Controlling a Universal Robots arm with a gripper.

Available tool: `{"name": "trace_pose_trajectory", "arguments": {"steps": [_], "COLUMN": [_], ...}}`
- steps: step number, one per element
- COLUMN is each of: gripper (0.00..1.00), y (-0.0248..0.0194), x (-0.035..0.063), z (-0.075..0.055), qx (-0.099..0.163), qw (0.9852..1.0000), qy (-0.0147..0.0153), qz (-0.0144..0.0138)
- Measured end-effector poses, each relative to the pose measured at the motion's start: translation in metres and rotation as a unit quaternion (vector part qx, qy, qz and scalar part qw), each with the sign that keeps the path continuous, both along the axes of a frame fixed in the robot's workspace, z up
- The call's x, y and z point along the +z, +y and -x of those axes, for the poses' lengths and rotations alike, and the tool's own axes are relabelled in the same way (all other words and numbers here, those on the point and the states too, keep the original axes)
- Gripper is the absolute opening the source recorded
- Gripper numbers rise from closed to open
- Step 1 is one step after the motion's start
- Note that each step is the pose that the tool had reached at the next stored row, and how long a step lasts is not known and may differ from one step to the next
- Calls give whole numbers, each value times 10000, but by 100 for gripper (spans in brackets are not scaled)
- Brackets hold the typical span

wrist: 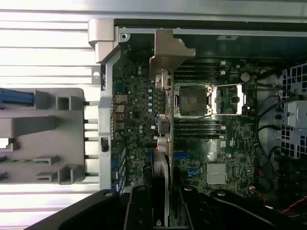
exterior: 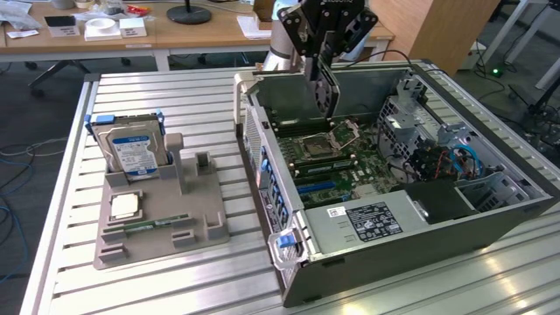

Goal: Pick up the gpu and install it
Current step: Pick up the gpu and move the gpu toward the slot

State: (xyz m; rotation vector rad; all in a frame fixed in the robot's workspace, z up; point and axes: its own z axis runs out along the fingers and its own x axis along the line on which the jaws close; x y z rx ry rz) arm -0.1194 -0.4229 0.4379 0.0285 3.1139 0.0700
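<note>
Black gripper [exterior: 322, 56]: what did it have?
— Its fingers were clamped on the gpu [exterior: 326, 95], which hung on edge over the open computer case [exterior: 394, 262]. The card was above the motherboard [exterior: 337, 161], near the processor socket [exterior: 326, 140], and not seated in any slot.
What did the case hold?
— One motherboard, one labelled power supply [exterior: 368, 220] toward the camera, and blue cables [exterior: 463, 161] at the exterior view's right.
And beside it?
— One grey holder [exterior: 201, 223] lay on the slatted metal table [exterior: 175, 105] at the exterior view's left. It carried one hard drive [exterior: 131, 151] standing upright, one square silver processor [exterior: 127, 207] lying flat and one memory stick [exterior: 144, 228] in a low slot. In the wrist view, the card's silver bracket [wrist: 168, 52] hung over the board.
</note>
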Motion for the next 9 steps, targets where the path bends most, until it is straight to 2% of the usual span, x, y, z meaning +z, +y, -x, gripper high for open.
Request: {"name": "trace_pose_trajectory", "arguments": {"steps": [9], "gripper": [26], "y": [9], "x": [0], "z": [-152], "qx": [0], "qw": [10000], "qy": [0], "qz": [0]}}
